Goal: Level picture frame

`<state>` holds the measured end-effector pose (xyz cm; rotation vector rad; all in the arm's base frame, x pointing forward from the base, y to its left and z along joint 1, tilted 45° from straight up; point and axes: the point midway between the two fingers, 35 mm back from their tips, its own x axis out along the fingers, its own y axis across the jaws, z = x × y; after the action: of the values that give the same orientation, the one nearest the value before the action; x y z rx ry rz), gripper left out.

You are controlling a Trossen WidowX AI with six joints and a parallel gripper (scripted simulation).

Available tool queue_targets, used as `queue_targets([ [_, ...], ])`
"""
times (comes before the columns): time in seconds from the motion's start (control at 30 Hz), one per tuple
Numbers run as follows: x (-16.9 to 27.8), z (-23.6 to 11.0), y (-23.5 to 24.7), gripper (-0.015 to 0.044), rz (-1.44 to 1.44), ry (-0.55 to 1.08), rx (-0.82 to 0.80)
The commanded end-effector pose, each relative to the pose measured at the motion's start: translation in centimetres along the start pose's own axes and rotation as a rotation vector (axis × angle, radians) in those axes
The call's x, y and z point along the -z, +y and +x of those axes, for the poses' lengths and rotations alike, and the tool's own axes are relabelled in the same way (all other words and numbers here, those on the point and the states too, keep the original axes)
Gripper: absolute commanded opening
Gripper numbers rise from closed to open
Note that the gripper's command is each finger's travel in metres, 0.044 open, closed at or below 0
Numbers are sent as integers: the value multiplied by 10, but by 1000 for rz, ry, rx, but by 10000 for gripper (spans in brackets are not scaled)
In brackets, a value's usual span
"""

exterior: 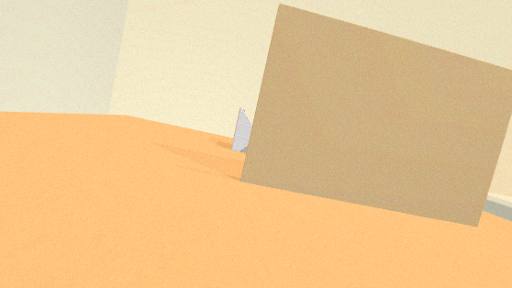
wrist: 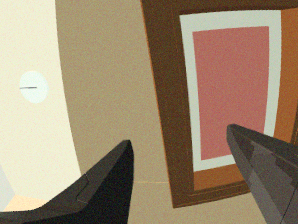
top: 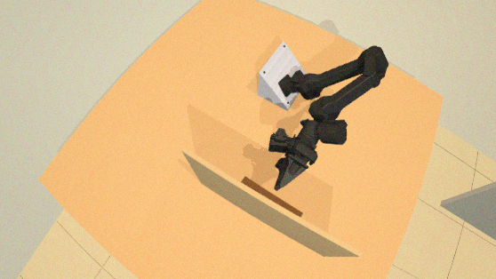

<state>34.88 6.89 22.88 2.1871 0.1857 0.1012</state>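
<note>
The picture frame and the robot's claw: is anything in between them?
Nothing. In the top view only bare air separates the open gripper from the picture frame on the wall panel. The wrist view agrees: empty fingers, frame straight ahead.

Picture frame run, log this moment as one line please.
phase: approach | gripper: open, empty, near frame | picture frame: on wall panel, untouched, crooked
</note>
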Motion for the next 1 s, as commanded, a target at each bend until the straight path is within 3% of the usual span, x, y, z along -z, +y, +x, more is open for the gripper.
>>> queue_targets([
  [0.0, 1, 2, 0, 260, 3, 4, 1],
  [0.97, 1, 40, 0, 260, 3, 5, 0],
])
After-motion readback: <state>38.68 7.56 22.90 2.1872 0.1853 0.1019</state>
